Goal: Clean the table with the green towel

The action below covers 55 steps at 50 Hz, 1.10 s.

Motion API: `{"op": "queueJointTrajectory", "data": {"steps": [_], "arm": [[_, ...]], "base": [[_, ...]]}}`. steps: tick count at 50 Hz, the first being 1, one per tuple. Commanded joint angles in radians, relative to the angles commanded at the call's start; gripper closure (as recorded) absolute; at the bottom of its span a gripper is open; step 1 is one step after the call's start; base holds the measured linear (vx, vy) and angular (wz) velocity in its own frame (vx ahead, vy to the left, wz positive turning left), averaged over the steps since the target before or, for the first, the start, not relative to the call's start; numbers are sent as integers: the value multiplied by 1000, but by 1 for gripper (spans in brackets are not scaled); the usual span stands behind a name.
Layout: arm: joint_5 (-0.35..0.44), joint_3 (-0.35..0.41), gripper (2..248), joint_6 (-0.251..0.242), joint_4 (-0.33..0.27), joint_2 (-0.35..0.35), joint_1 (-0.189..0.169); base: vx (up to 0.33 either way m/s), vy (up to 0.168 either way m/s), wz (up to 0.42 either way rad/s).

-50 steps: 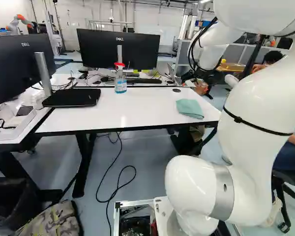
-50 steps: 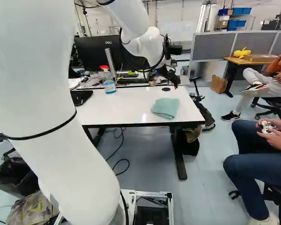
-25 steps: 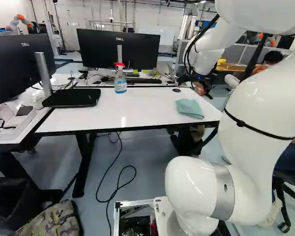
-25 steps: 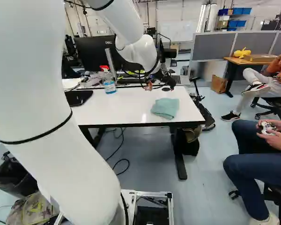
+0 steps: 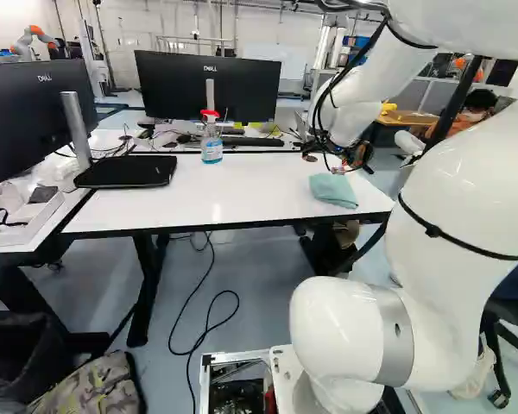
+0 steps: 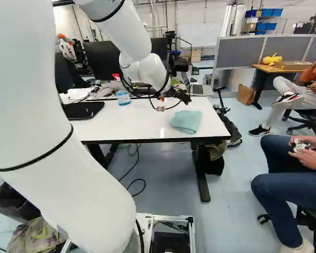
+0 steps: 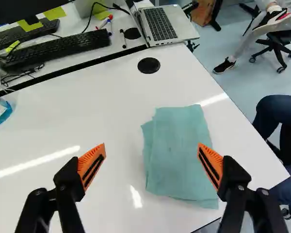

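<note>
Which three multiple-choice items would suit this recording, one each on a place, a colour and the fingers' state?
1. Where does the towel lie?
A) On the keyboard
B) On the white table
C) On the floor

2. What colour is the top of the spray bottle?
A) Green
B) Yellow
C) Red

3. How do the fingers stand?
A) Apart, holding nothing
B) Closed on the towel
C) Closed on a pen

1: B, the wrist view shows it spread on the white surface.
2: C, the left base view shows its red top.
3: A, the wrist view shows a wide gap between the orange pads.
</note>
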Motion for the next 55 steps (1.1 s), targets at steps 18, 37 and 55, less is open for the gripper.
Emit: {"op": "queueJointTrajectory", "data": {"steps": [18, 37, 55], "arm": [[191, 156, 3, 0, -10, 60, 65], [398, 326, 3, 0, -21, 126, 135], [559, 457, 3, 0, -30, 176, 189]], "base": [[0, 0, 0], [0, 0, 0], [0, 0, 0]]}}
